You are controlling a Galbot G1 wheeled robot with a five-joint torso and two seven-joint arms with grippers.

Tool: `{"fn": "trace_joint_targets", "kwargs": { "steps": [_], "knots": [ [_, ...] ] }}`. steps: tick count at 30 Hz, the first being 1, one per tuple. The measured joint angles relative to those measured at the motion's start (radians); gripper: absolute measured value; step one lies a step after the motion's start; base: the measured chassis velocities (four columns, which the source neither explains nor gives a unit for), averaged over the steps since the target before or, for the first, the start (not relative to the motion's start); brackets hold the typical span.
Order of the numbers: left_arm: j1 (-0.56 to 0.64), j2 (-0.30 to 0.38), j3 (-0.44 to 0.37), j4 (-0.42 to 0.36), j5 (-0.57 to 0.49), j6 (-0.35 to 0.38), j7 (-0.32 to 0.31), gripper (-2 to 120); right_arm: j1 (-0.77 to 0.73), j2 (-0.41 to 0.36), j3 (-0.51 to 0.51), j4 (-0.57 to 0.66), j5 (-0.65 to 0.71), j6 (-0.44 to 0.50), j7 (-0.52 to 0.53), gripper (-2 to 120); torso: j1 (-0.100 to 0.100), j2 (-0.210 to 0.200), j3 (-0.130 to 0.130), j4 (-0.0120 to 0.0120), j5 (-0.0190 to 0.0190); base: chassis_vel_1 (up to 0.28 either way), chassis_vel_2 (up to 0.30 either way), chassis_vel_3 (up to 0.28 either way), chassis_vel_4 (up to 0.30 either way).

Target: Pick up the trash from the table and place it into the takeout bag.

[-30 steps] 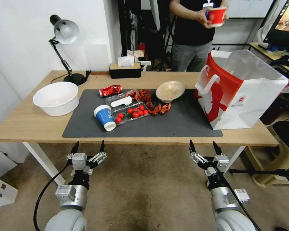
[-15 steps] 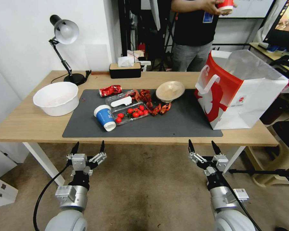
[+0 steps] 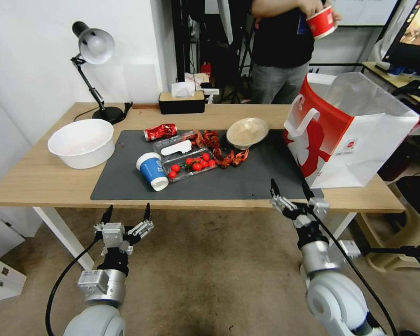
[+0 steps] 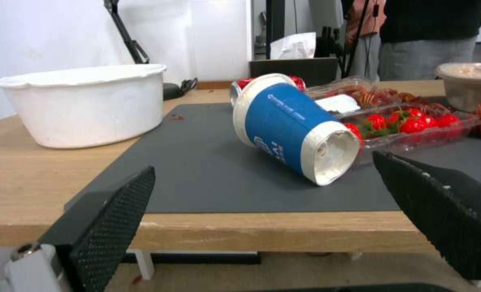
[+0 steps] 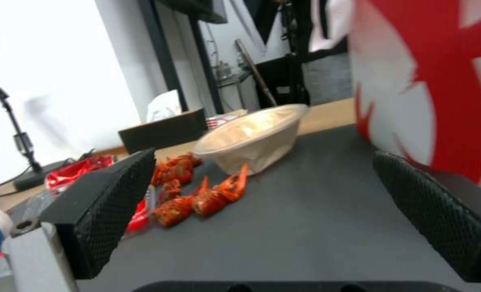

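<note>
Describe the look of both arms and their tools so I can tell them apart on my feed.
Both arms match: rounded silver-grey joint housings, a metal wrist block, then a black tool with two pointed black fingers whose inner pads are cross-hatched. The left tool has a thick black cable looping off its outer side. The right tool carries a thinner black cable along its forearm and a small white labelled box by the wrist.

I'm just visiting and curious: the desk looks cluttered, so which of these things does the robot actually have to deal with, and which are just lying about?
Part of the job:
- blue paper cup, on its side
- crushed red can
- beige round bowl
- takeout bag, standing open
- right gripper, open, at the table edge
- left gripper, open, below the table

Just lying about:
- large white bowl
- desk lamp
- tissue box
</note>
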Motion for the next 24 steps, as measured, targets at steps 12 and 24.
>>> {"fn": "trace_joint_targets", "kwargs": {
  "steps": [12, 24],
  "knots": [
    [0.001, -0.002, 0.000, -0.006, 0.001, 0.001, 0.000, 100, 0.188, -0.043, -0.102, -0.087, 0.025, -0.077, 0.021, 100, 0.000, 0.000, 0.000, -0.0001, 0.0000, 0.000, 0.000, 0.000, 0.000],
    [0.005, -0.006, -0.003, -0.008, 0.004, 0.003, -0.001, 100, 0.400, -0.049, -0.194, -0.178, 0.194, -0.186, 0.097, 100, 0.000, 0.000, 0.000, 0.0001, -0.0002, 0.000, 0.000, 0.000, 0.000]
  ]
}}
